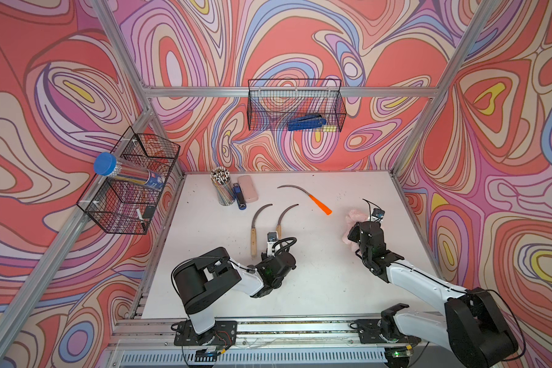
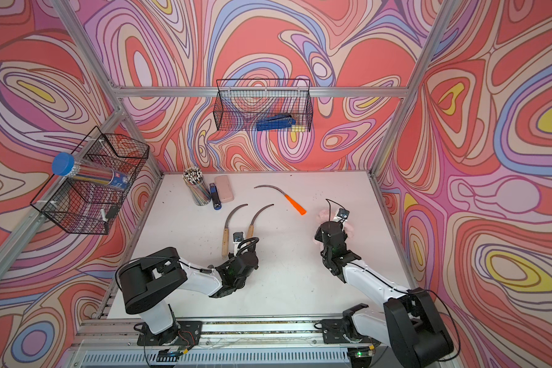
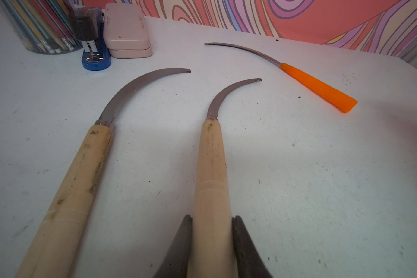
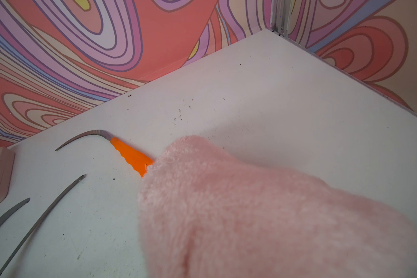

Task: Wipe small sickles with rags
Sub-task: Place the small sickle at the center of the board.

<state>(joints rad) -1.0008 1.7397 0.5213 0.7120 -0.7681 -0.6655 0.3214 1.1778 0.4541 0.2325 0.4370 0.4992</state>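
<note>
the left gripper [image 3: 212, 243] is squeezed tight on the wood handle of one sickle [image 3: 211, 168], its handle just off the table [image 3: 299, 192]. the other wood sickle [image 3: 82, 168] lies just beside it. the right gripper [image 1: 362, 224] is pinching the fluffy pink rag [image 4: 250, 216]. the orange sickle [image 3: 318, 86] lies farther back, near the rag.

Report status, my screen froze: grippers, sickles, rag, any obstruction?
Left gripper shut on handle of wooden sickle nearest orange one. Right gripper shut on pink rag. Nothing blocking.
</note>
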